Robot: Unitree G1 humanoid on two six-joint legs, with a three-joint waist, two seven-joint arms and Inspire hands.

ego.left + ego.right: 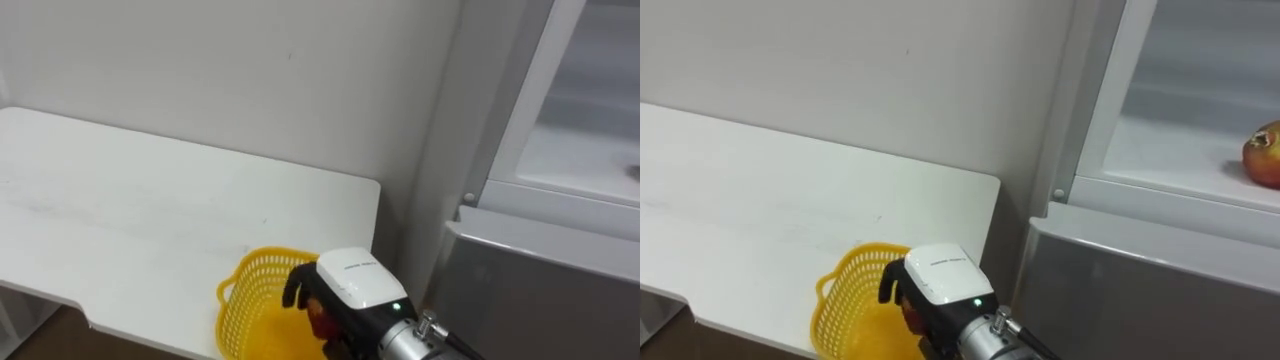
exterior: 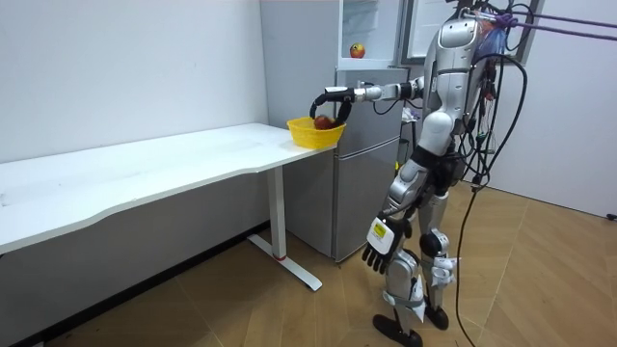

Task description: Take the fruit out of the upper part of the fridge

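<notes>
A humanoid robot standing before the open fridge [image 1: 1140, 285] reaches its right hand [image 1: 350, 285] down into a yellow basket [image 1: 245, 272], where a red fruit [image 1: 318, 320] lies directly beneath the palm. Whether the hand grasps the fruit or only rests over it cannot be told, since its white back covers the contact. The arm runs out level from the shoulder, apparently so that the fruit goes in from above the rim rather than across it. The basket sits at the corner of the white table [image 1: 150, 200], close to both the front edge and the end edge, so a sideways drag on withdrawal could tip it off; straight up from the basket the room is open. Just right of the basket, past a narrow gap, stands the fridge, and up and to the right of the basket a second fruit [image 1: 1265, 155] waits on the upper shelf [image 1: 1170, 150]. The left hand [image 2: 378, 241] hangs slack and empty, well below the basket, beside the thigh.
</notes>
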